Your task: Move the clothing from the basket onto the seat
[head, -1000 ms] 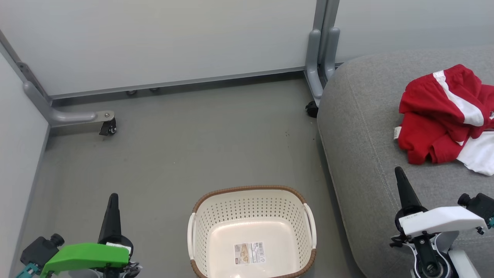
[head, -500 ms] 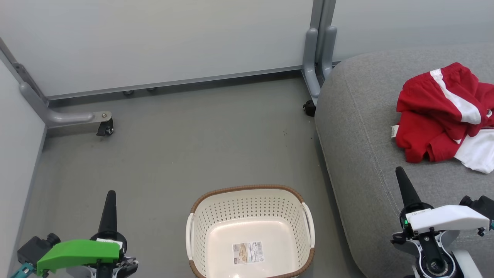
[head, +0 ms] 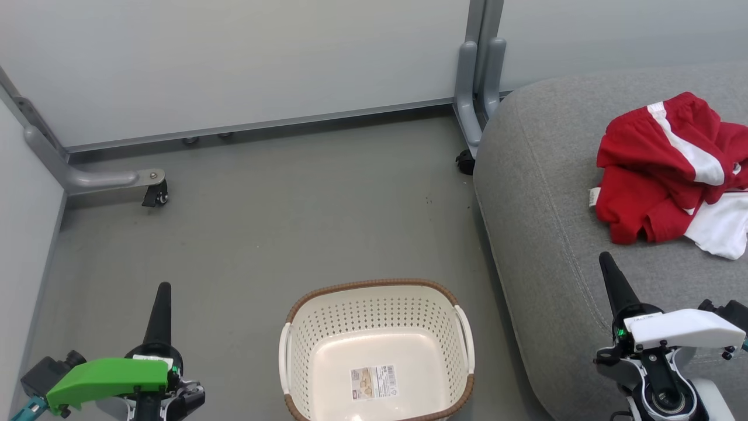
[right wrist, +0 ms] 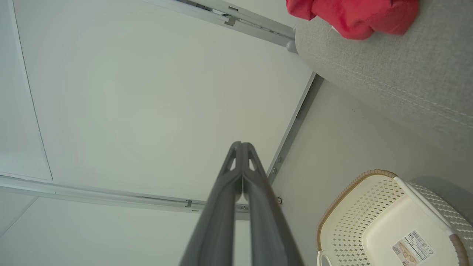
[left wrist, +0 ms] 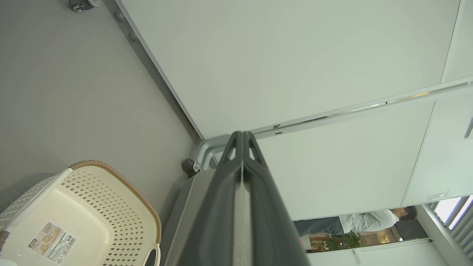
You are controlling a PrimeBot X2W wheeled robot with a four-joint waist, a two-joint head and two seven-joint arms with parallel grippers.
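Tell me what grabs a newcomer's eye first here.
The bright red-and-white clothing heaped on the grey seat at the right stands out first. Next comes the cream basket on the floor at bottom centre, with just its label sticker showing inside.

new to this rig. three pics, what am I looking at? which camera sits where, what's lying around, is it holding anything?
It is a wheeled robot with two arms. The wide picture comes from a camera on its head, looking down: the left gripper shows at the lower left, the right gripper at the lower right. The other two pictures come from a camera on each wrist, looking along that arm's two dark fingers. Both grippers are shut and hold nothing. On the grey floor stands an oval cream-white plastic basket with a brown rim, empty apart from a label sticker on its bottom. The crumpled red-and-white sports clothing lies on the large light-grey fabric seat at the right.
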